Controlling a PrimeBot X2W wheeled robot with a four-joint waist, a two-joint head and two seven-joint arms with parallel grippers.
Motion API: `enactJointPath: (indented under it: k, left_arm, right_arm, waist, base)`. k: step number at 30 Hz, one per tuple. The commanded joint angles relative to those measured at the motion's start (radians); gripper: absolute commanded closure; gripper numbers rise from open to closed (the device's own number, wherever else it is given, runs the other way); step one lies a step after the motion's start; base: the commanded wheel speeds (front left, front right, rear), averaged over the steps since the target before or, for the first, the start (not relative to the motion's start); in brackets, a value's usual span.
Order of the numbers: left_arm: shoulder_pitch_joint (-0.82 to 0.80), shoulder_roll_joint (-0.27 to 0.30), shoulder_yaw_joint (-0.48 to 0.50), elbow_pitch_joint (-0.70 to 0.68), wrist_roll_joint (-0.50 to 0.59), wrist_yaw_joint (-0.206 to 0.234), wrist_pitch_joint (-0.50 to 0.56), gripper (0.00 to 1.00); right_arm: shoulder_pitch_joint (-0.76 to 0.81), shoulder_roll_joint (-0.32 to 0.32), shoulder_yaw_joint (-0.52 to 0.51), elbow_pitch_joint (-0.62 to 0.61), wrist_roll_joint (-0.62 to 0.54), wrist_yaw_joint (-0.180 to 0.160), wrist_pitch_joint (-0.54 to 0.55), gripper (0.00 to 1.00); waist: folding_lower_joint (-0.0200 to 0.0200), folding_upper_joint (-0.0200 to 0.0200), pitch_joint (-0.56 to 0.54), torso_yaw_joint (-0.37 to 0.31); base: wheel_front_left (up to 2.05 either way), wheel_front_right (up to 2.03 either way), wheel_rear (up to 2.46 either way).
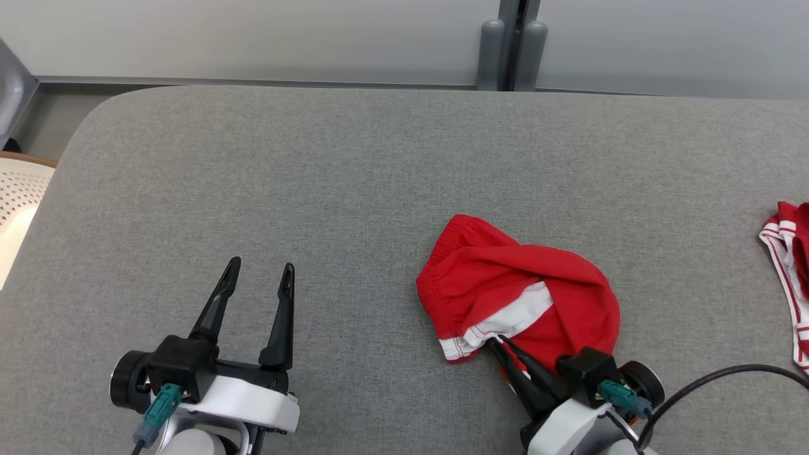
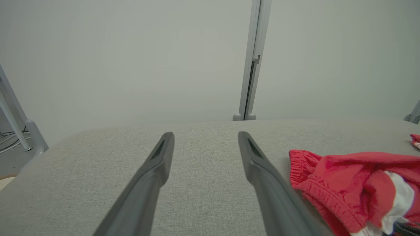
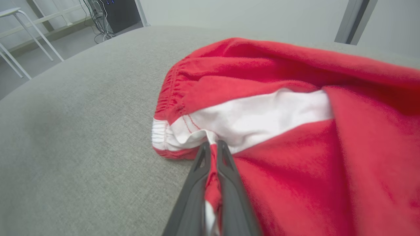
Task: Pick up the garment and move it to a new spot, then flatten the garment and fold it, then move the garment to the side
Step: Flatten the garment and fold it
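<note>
The garment (image 1: 518,294) is a pair of red shorts with a white side band, lying crumpled right of the middle of the grey table (image 1: 316,189). My right gripper (image 1: 499,344) is at its near edge, shut on a fold of the red and white cloth. In the right wrist view that gripper (image 3: 212,146) pinches cloth between its two fingers, and the garment (image 3: 295,108) spreads to the right. My left gripper (image 1: 260,270) rests open at the lower left, well clear of the cloth. In the left wrist view the left gripper (image 2: 205,137) has bare table between its fingers, with the garment (image 2: 347,183) to the right.
A second red and white garment (image 1: 790,272) lies at the table's right edge. A black cable (image 1: 714,385) loops by my right wrist. A pale perforated basket (image 1: 19,196) stands off the table's left side. A wall with a grey post (image 1: 512,44) runs behind the table.
</note>
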Motion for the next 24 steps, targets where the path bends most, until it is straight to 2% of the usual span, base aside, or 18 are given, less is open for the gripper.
enactJointPath:
  k: [1, 6, 11, 13, 14, 18, 22, 23, 24]
  left_arm:
    - [-0.012, 0.002, 0.005, 0.001, 0.006, -0.004, -0.005, 0.00]
    - [-0.011, 0.006, 0.016, -0.007, 0.016, -0.005, -0.005, 0.00]
    - [-0.014, 0.009, 0.022, -0.012, 0.024, -0.006, -0.005, 0.00]
    - [-0.013, 0.010, 0.021, -0.014, 0.025, -0.009, -0.005, 0.00]
    - [-0.013, 0.010, 0.021, -0.014, 0.025, -0.009, -0.005, 0.00]
    - [-0.024, 0.014, 0.016, -0.017, 0.029, -0.011, -0.005, 0.00]
    - [-0.031, 0.020, 0.013, -0.017, 0.029, -0.015, -0.005, 0.00]
    - [-0.035, 0.021, 0.012, -0.016, 0.030, -0.014, -0.005, 0.00]
    - [-0.040, 0.021, 0.011, -0.015, 0.030, -0.015, -0.005, 0.00]
  right_arm:
    - [-0.013, -0.005, -0.009, -0.019, 0.032, -0.001, -0.017, 1.00]
    - [-0.023, -0.004, -0.052, -0.102, 0.098, -0.001, -0.057, 1.00]
    - [-0.026, -0.013, -0.211, -0.137, 0.114, -0.001, -0.077, 1.00]
    - [-0.017, -0.009, -0.290, -0.128, 0.132, -0.001, -0.078, 1.00]
    - [-0.017, -0.009, -0.290, -0.128, 0.132, -0.001, -0.078, 1.00]
    - [-0.025, -0.011, -0.395, -0.079, 0.185, -0.001, -0.072, 1.00]
    - [-0.061, -0.017, -0.418, -0.003, 0.271, 0.000, -0.067, 1.00]
    - [-0.068, -0.018, -0.420, 0.019, 0.291, -0.001, -0.071, 0.55]
    - [-0.077, -0.023, -0.418, 0.042, 0.302, 0.000, -0.072, 0.00]
  waist:
    - [0.0000, 0.0000, 0.001, -0.011]
    - [0.0000, 0.0000, 0.005, -0.046]
    - [0.0000, 0.0000, 0.007, -0.073]
    - [0.0000, 0.0000, 0.010, -0.080]
    - [0.0000, 0.0000, 0.010, -0.080]
    - [0.0000, 0.0000, 0.027, -0.092]
    - [0.0000, 0.0000, 0.046, -0.100]
    - [0.0000, 0.0000, 0.049, -0.100]
    - [0.0000, 0.0000, 0.052, -0.100]
  base:
    - [0.00, 0.00, 0.00]
    - [0.00, 0.00, 0.00]
    - [0.00, 0.00, 0.00]
    - [0.00, 0.00, 0.00]
    - [0.00, 0.00, 0.00]
    - [0.00, 0.00, 0.00]
    - [0.00, 0.00, 0.00]
    - [0.00, 0.00, 0.00]
    - [0.00, 0.00, 0.00]
